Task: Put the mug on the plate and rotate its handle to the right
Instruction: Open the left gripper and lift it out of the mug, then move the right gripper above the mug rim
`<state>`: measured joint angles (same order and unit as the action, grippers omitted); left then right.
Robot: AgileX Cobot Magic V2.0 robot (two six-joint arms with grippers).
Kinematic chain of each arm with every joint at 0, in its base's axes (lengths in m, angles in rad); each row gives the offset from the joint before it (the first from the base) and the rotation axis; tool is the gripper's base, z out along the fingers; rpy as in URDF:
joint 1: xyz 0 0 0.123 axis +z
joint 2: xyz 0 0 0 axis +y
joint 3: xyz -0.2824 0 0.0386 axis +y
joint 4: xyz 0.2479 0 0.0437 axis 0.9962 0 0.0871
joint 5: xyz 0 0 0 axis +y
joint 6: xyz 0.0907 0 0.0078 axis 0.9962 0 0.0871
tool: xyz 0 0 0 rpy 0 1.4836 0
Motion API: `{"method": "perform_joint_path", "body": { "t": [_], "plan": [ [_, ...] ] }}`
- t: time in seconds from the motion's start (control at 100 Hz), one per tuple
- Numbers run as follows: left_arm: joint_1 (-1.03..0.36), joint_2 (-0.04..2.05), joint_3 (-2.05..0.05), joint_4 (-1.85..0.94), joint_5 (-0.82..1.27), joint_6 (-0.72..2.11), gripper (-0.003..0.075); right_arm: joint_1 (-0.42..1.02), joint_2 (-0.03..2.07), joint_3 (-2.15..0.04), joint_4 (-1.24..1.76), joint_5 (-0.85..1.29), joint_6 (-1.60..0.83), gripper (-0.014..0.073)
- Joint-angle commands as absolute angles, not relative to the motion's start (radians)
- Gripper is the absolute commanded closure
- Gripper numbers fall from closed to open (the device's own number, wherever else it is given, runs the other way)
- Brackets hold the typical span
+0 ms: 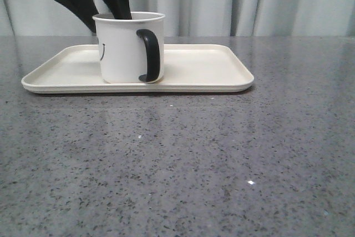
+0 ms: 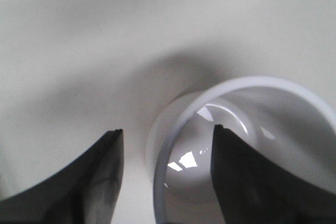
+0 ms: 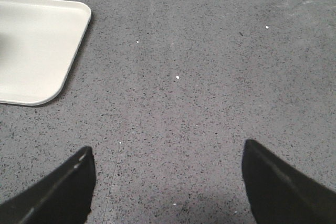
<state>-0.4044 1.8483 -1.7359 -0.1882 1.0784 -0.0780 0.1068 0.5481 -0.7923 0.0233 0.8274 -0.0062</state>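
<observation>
Your mug point(image 1: 129, 47) already stands upright on the plate point(image 1: 205, 67), on its left half, so the placing looks done. The handle point(image 1: 150, 55) faces the front edge of the table point(image 1: 183, 159), turned only slightly right, and the smiley shows on the mug's left side; I judge the turn to the right is what remains.

Your left gripper point(image 2: 167, 142) straddles the mug's rim at the rear, one finger inside the cup and one outside, spread with a gap showing and not pinching the wall. Your right gripper point(image 3: 168, 156) hangs over bare table off the plate's right end, fingers wide apart and holding nothing.

The plate lies near the table's far edge. Its right half is bare, so the handle has room to swing, and the low front rim is right by the mug's base.
</observation>
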Motion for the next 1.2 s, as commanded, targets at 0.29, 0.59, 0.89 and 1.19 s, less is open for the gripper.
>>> {"method": "perform_joint_path", "body": {
  "t": [0.29,0.59,0.89,1.19],
  "plan": [
    [-0.411,1.659,-1.776,-0.142,0.982,-0.081,0.0331,0.103,0.560,-0.828,0.020,0.757,-0.010,0.0019],
    [-0.401,1.429,-1.535,-0.065,0.880,-0.111,0.0331,0.103,0.560,-0.828,0.020,0.756,-0.010,0.0019],
    [-0.247,1.125,-1.156,-0.067,0.775,-0.113,0.0331,0.103,0.560,-0.828,0.020,0.754,-0.010,0.0019],
    [-0.201,0.834,-0.852,-0.069,0.726,-0.125,0.0331,0.103,0.560,-0.828,0.020,0.746,-0.010,0.0019]
  ]
}}
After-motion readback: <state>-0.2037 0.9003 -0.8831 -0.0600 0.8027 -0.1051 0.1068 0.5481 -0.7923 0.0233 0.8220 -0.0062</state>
